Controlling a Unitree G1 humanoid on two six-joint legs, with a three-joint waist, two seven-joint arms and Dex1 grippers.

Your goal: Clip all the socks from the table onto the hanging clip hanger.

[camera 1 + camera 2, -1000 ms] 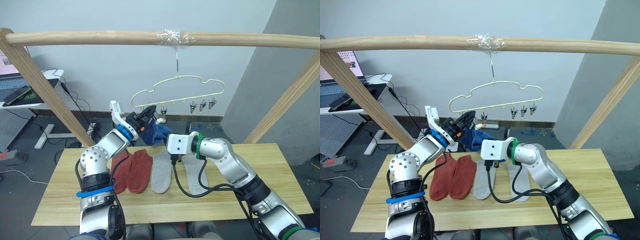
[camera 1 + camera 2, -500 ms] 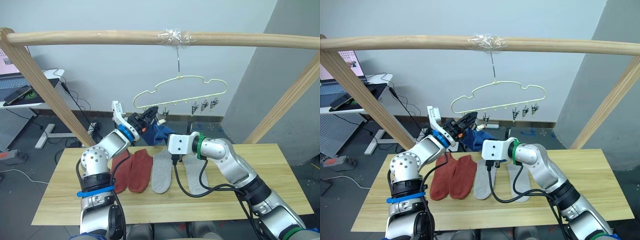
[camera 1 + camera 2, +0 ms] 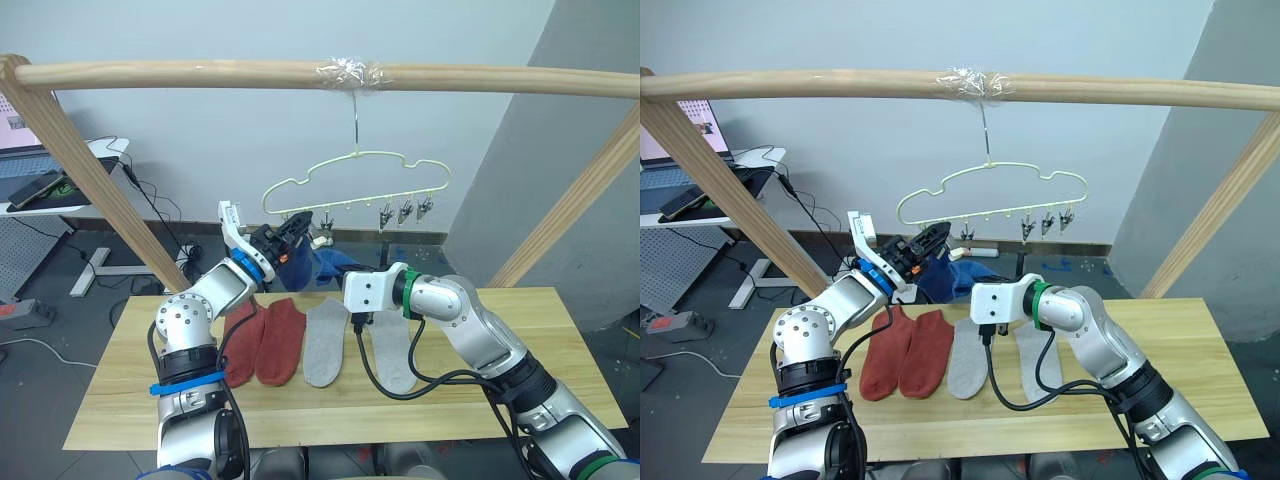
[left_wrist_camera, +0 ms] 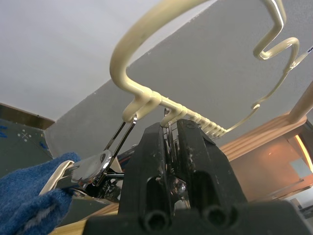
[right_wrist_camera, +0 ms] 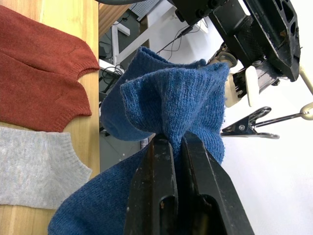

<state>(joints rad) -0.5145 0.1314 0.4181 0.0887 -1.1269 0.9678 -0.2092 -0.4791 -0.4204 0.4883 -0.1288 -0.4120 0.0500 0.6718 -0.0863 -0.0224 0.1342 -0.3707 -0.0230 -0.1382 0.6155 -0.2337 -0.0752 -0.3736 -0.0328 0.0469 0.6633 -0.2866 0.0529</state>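
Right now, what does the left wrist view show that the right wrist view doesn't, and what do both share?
Left wrist view: the clip hanger wire with its row of loops, and the clip between the left gripper fingers. Right wrist view: the right gripper shut on the blue sock, with red socks and a grey sock on the table. Both: the left gripper and the blue sock near a second clip.

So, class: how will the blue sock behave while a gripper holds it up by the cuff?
Probably floppy: the blue sock bunches and folds above the right gripper, which is shut on it. It looks like a soft knit, so likely light and not slippery. The rest sags down below the pinch, so it may swing as the arm moves.
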